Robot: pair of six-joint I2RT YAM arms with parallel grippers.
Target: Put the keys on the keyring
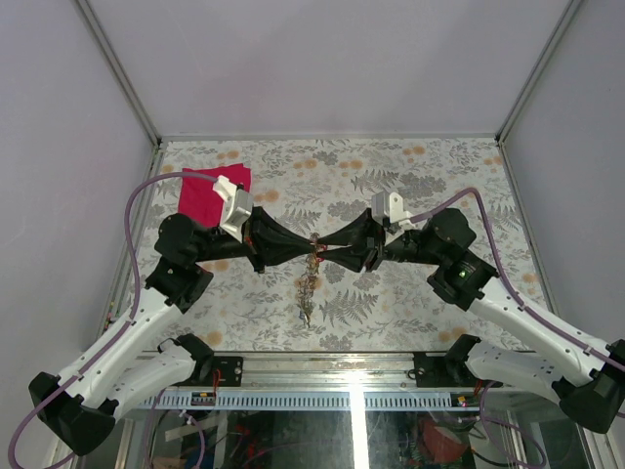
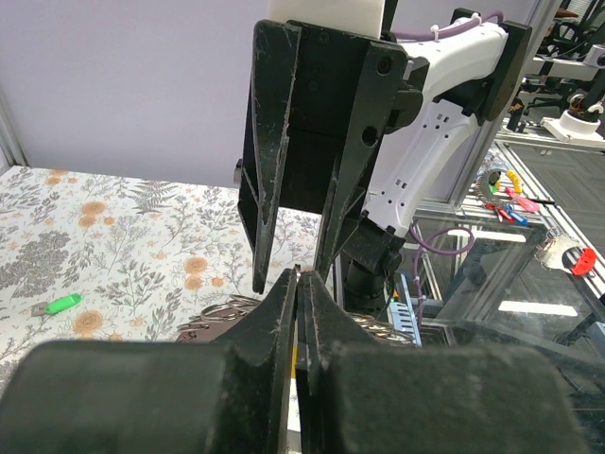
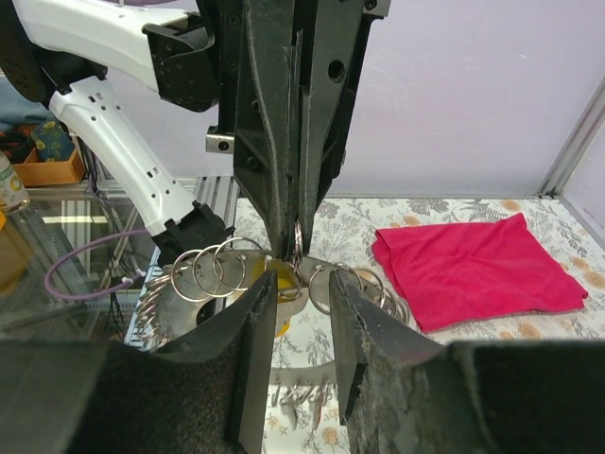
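Right end effector point(image 3: 301, 295) straddles keyring point(image 3: 298, 238) pinched by left end effector point(image 3: 287, 244)

No legible txt, labels, brand names or nos. in any view: none on white plastic arm casings point(image 1: 127, 344), floral-print table cover point(image 1: 410, 181), red folded cloth point(image 1: 200, 197).

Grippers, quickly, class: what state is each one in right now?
Left gripper: closed on a metal ring.
Right gripper: open, its fingers either side of that ring, nothing visibly gripped.
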